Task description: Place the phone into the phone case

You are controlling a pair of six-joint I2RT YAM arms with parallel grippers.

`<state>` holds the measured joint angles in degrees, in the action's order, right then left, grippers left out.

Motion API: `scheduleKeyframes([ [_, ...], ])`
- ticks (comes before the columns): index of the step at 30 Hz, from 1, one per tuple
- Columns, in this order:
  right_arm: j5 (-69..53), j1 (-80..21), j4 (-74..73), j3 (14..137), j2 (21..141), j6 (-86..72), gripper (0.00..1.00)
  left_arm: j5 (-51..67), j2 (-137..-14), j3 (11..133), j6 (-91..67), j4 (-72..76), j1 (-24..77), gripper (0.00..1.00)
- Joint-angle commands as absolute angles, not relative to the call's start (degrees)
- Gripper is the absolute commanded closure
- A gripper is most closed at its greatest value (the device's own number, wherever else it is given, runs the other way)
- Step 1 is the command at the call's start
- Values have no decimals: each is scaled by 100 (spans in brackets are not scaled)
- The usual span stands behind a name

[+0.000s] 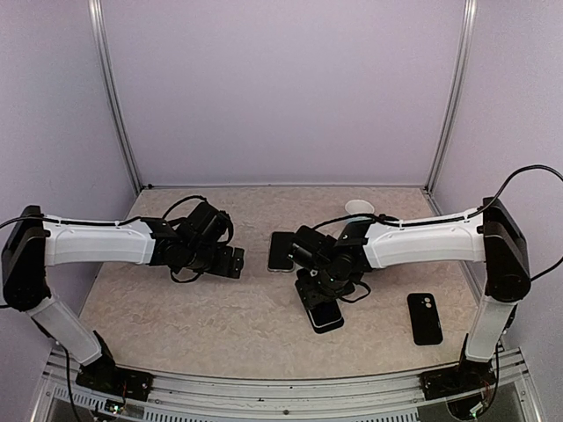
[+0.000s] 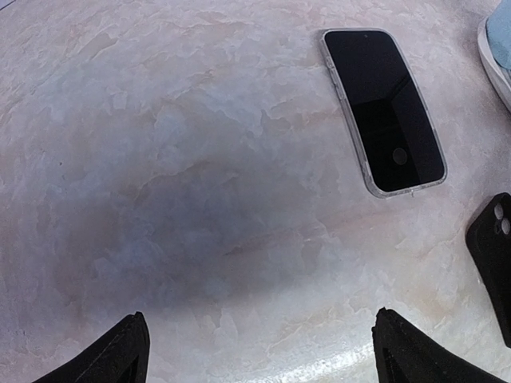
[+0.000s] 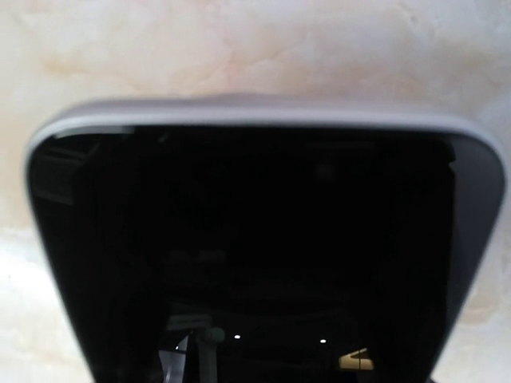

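My right gripper is low over the table middle, at the far end of a dark phone. That phone, with a grey rim and a glossy black screen, fills the right wrist view and hides the fingers. A black phone case with a camera cut-out lies flat to the right. A black case with camera holes shows at the right edge of the left wrist view; I cannot tell which case it is. My left gripper is open and empty, just above bare table.
A second dark-screened phone with a clear rim lies flat between the two grippers. A small white round object sits near the back wall. A white and light-blue edge shows at the top right of the left wrist view.
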<state>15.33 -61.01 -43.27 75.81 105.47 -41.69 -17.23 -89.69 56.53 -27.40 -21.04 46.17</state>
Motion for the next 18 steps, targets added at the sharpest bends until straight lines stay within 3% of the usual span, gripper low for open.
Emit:
scheduleKeyframes([
  [1, 1355, -6135, -4285, 7483, 10394, -4201, 60, -1844, -9068, 5792, -2749, -2136, 4632, 4],
  [18, 1539, -5945, -3752, 7378, 10896, -4181, 63, -1881, -9106, 5757, -2762, -2176, 4632, 4],
])
